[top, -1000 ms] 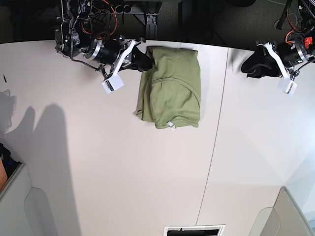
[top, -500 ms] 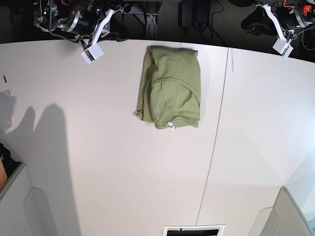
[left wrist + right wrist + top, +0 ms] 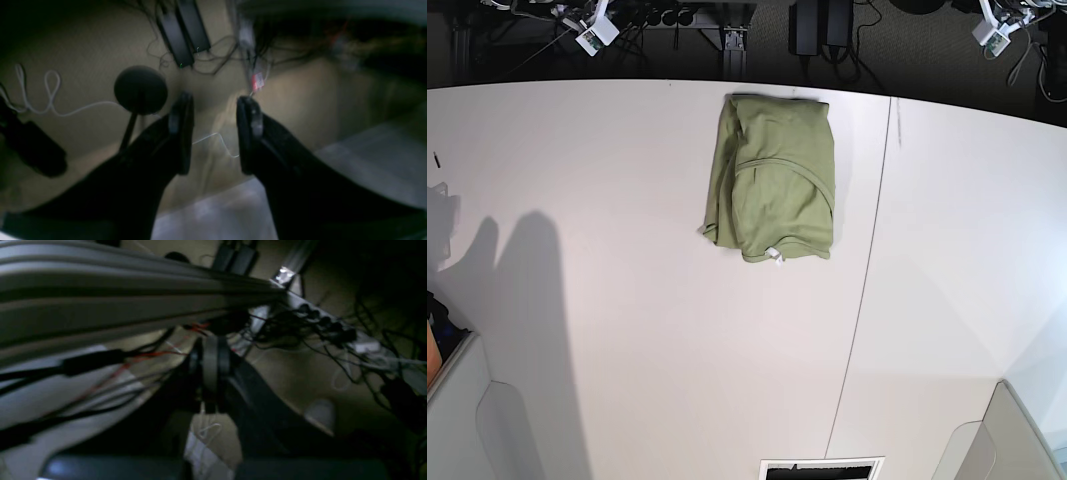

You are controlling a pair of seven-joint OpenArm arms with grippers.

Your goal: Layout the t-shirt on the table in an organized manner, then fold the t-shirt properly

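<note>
Both arms have been pulled back past the table's far edge. The t-shirt is left folded by that edge. Left gripper fingers are spread, right gripper fingers pressed together; nothing is held. Folding looks finished.

The t-shirt lies on the table, near its far edge.

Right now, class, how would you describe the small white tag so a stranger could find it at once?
Start with the wide white table and find the only cloth on it, the folded olive-green t-shirt lying near the far edge. Follow the shirt to its near hem: the small white tag sticks out there, the one pale speck against the green.
</note>
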